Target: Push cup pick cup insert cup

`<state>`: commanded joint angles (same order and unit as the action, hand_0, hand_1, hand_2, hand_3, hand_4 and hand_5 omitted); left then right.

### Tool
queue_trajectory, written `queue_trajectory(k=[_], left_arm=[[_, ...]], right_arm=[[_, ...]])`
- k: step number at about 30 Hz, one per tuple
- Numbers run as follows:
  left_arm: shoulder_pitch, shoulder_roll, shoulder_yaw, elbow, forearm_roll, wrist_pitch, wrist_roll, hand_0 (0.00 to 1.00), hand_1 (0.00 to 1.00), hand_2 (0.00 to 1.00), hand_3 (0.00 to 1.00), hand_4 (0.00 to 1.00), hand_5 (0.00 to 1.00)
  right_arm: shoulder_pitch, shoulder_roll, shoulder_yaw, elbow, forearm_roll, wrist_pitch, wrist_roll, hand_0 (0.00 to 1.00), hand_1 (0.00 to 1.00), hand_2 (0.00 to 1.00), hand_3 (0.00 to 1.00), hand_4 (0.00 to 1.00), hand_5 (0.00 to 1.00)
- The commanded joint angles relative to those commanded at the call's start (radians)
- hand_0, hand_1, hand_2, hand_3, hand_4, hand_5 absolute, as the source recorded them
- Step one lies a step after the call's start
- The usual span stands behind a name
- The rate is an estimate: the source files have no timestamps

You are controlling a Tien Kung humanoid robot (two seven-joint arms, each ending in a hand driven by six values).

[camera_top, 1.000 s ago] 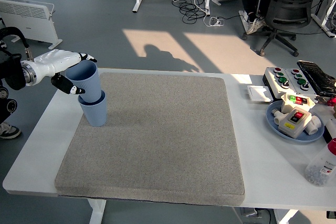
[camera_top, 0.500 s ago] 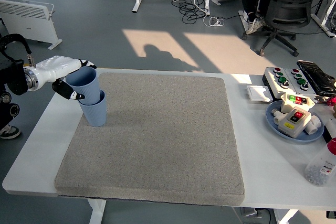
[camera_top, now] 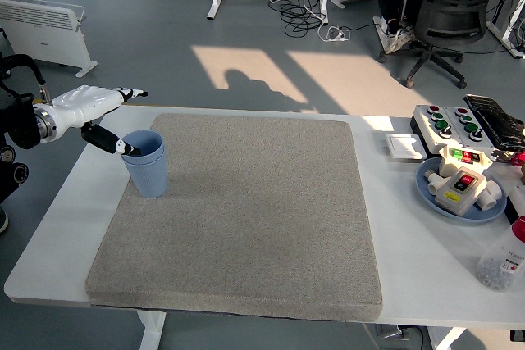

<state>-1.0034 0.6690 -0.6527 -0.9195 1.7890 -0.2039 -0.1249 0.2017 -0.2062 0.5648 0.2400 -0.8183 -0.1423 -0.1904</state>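
Standing nested at the mat's left edge

Two blue cups (camera_top: 146,165) sit one inside the other, upright, on the grey mat (camera_top: 246,219) close to its far-left corner. The left hand (camera_top: 97,112) hangs just beside the rim, fingers spread, gripping nothing. Right of the cups the mat lies bare up to its far edge.

I can read no text anywhere. The bottle (camera_top: 502,261) right of the mat (camera_top: 238,211) bears a label, but its print is too small to make out. The button box (camera_top: 449,123) beyond it shows only coloured buttons, with no lettering I can read.
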Motion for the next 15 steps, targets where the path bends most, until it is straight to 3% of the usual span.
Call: queue_trajectory(k=[11,12,15], left_arm=[[0.020,0.006,-0.029,-0.014,-0.004,0.011,0.000,0.827,0.910,0.998,0.998,0.990,0.493],[0.024,0.007,-0.034,-0.018,-0.011,0.019,0.005,0.783,0.863,0.990,0.946,0.891,0.586],[0.050,0.010,-0.061,-0.036,-0.064,0.070,0.029,0.783,0.863,0.990,0.946,0.891,0.586]], right_arm=[[0.000,0.000,-0.003,0.000,0.005,-0.001,0.002,0.730,0.666,0.636,0.572,0.128,0.365],[0.000,0.001,-0.003,0.000,0.006,-0.001,0.002,0.730,0.666,0.636,0.572,0.128,0.365],[-0.002,0.001,-0.002,0.000,0.003,-0.001,0.002,0.730,0.666,0.636,0.572,0.128,0.365]])
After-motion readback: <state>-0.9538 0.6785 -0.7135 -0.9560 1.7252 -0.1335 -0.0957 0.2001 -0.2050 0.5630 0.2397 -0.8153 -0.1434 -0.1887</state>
